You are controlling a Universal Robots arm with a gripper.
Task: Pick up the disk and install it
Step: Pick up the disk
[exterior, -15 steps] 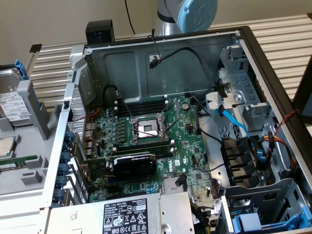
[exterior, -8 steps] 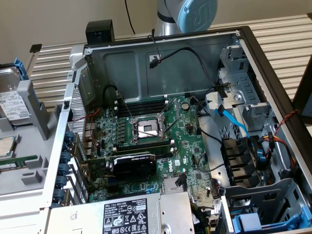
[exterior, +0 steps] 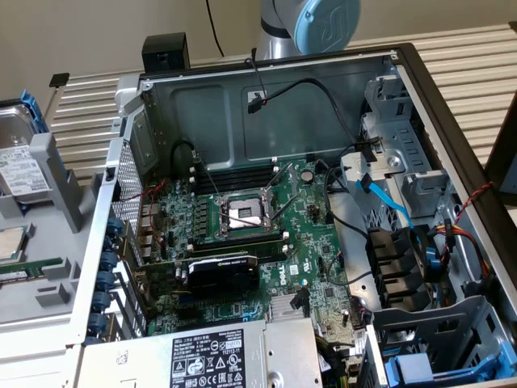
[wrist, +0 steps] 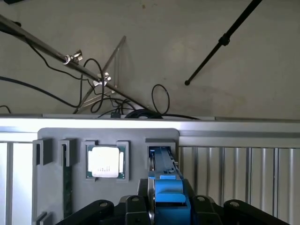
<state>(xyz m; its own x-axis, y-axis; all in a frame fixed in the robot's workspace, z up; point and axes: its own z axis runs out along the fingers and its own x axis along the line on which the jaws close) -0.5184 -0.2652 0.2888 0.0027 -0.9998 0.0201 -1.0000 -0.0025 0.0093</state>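
Observation:
The disk (wrist: 164, 171) shows edge-on in the wrist view, its bright blue carrier running from a slot in the grey holder (wrist: 51, 187) back between my black fingers (wrist: 136, 206). My gripper (wrist: 166, 204) is shut on the disk, with a finger close on each side of the blue frame. In the exterior view the disk (exterior: 18, 166) leans in the holder (exterior: 52, 190) at the exterior view's far left, with its silver face, white label and blue carrier edge visible.
An open computer case (exterior: 266, 202) lies beside the holder, showing a motherboard, a CPU socket (exterior: 246, 214) and a power supply (exterior: 214, 356). Another blue-fronted carrier (exterior: 412, 368) sits in the bay at the exterior view's lower right. A CPU chip (wrist: 105, 161) rests in the holder.

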